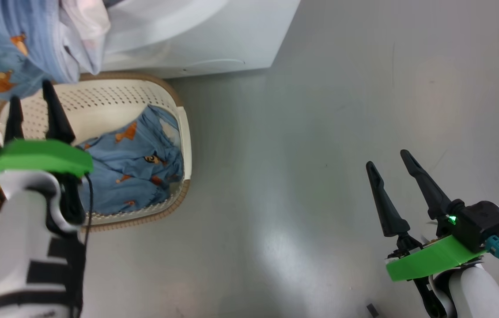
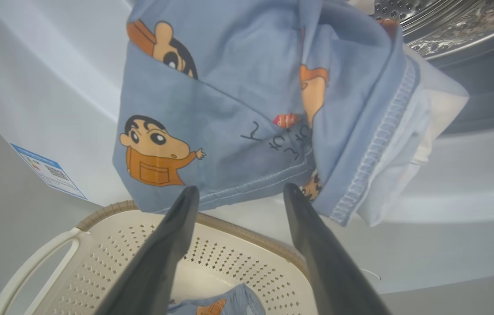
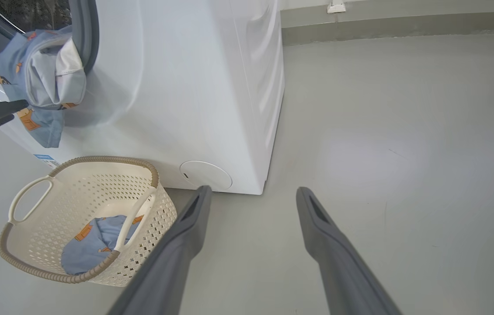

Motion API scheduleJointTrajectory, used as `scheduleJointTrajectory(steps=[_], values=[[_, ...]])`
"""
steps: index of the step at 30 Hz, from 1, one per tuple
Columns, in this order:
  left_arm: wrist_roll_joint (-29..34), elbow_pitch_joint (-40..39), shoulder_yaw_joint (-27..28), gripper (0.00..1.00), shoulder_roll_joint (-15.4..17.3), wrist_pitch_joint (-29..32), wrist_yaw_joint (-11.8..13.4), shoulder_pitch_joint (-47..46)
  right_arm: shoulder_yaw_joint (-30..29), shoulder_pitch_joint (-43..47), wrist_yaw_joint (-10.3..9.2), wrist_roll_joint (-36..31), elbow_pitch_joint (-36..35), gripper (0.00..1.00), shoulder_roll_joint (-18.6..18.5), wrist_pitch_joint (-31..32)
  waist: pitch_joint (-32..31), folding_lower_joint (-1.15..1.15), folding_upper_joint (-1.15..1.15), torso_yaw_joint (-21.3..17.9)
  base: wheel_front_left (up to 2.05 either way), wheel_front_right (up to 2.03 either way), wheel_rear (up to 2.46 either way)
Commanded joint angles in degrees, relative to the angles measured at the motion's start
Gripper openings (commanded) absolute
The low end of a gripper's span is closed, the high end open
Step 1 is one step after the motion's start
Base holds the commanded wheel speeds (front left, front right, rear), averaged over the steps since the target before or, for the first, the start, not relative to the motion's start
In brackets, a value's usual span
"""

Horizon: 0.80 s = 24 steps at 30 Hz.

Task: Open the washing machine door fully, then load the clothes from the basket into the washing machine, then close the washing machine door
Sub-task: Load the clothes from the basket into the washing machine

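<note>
The white washing machine stands with its drum open; its door is out of view. Light-blue cartoon-print clothes with a white garment hang out over the opening's lower lip. My left gripper is open and empty just below their hem, above the basket. In the cream basket lies another blue printed piece. My right gripper is open and empty over bare floor, well to the right of the basket.
The basket sits on the grey floor against the machine's front, left of the round service flap. A blue label is on the machine's front. A wall base runs behind the open floor.
</note>
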Motion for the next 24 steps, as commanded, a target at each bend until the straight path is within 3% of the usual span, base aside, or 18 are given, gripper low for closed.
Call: scheduleJointTrajectory(steps=[1,5,11,22,23,24], values=[[-0.7,0.9,1.9,1.0,2.5,-0.5,-1.2,-1.9,1.7,0.0,0.09,0.1,-1.5,1.0,-0.3,-0.7,1.3,0.0,0.0,-0.5,0.0,0.0,0.0],[-1.3,5.6,2.5,1.0,3.5,-1.0,-4.3,-6.2,2.2,-0.7,0.09,0.1,-1.6,1.0,-0.5,-0.7,2.6,0.0,0.0,-1.1,0.0,0.0,0.0],[-0.7,10.4,4.1,1.0,4.7,-1.3,-6.0,-10.9,2.4,-1.1,0.09,0.1,-1.6,1.0,-0.4,-0.7,4.0,0.0,0.0,-1.6,0.0,0.0,0.0],[3.7,10.4,8.1,1.0,4.1,-1.3,-6.6,-13.9,2.7,-2.1,0.09,0.2,-1.6,1.0,-0.5,-0.7,5.5,0.0,0.0,-2.1,0.0,0.0,0.0],[4.1,10.3,8.4,0.85,3.9,-1.3,-6.7,-13.9,2.7,-2.2,0.09,0.2,-1.6,1.0,-0.5,-0.7,5.6,0.0,0.0,-2.1,0.0,0.0,0.0],[4.5,10.2,8.8,0.57,3.7,-1.3,-6.9,-14.0,2.6,-2.2,0.09,0.2,-1.5,1.0,-0.5,-0.7,5.6,0.0,0.0,-2.1,0.0,0.0,0.0]])
